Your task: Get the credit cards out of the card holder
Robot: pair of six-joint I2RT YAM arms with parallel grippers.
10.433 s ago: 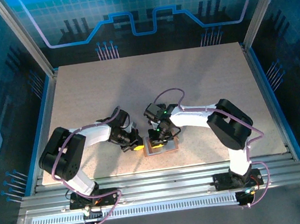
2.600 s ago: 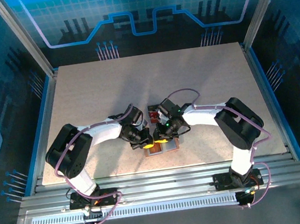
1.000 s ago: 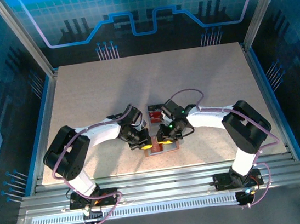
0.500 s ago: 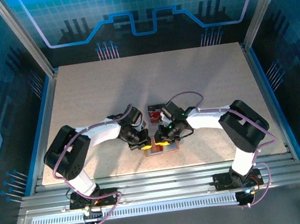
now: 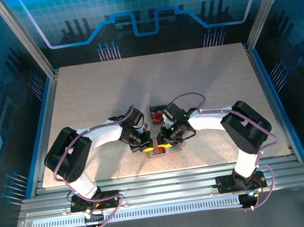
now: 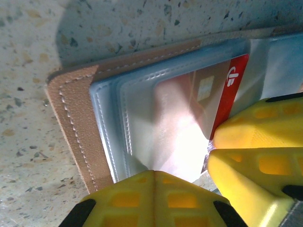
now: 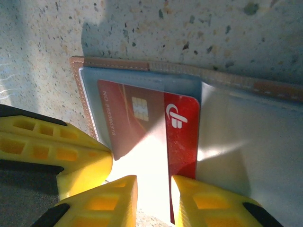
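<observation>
Extraction in hand: the card holder (image 7: 142,64) lies open on the counter (image 7: 189,28), the left hand (image 6: 154,177) closed and empty on its edge, the right hand (image 7: 154,194) slightly parted over the partly drawn credit card (image 7: 142,123), which next needs sliding clear.

We get bright, even overhead light on the table (image 5: 204,84), a blue glow on the walls and soft arm shadows. Wrist views: white glare blows out the card holder (image 6: 165,118) plastic, yellow fingers (image 7: 208,203) are close and blurry, table speckle is sharp.
</observation>
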